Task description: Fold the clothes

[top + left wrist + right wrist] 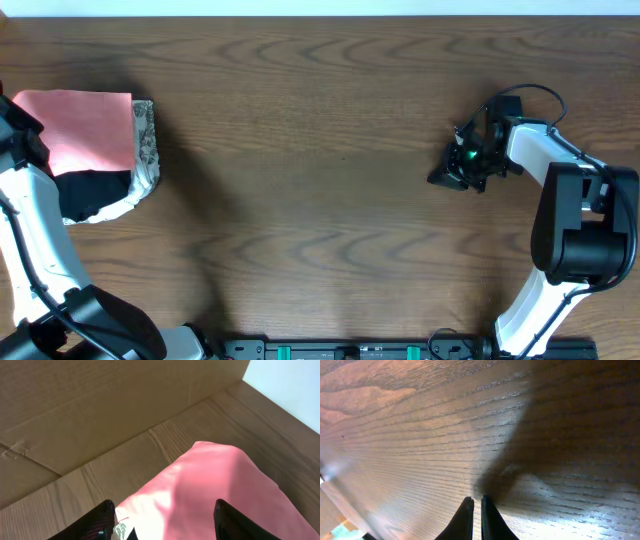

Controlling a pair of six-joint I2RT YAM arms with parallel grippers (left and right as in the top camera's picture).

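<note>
Matt cloth T-shirt (88, 132); grained, perhaps lacquered wood table (330, 200)

Two grippers (left gripper (164, 506), right gripper (476, 501)), one pink T-shirt (90, 125), one black garment (95, 190), apparently one patterned cloth (146, 150)

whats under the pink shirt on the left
At the near edge of the pink T-shirt a black folded garment sticks out, with a silvery-white patterned cloth along its right side. How far either runs beneath is covered.

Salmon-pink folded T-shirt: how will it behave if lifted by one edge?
Likely floppy: the salmon-pink folded T-shirt sags softly over the black folded garment. Probably light, the fabric looks thin. Pushed, it may slide or unfold.
</note>
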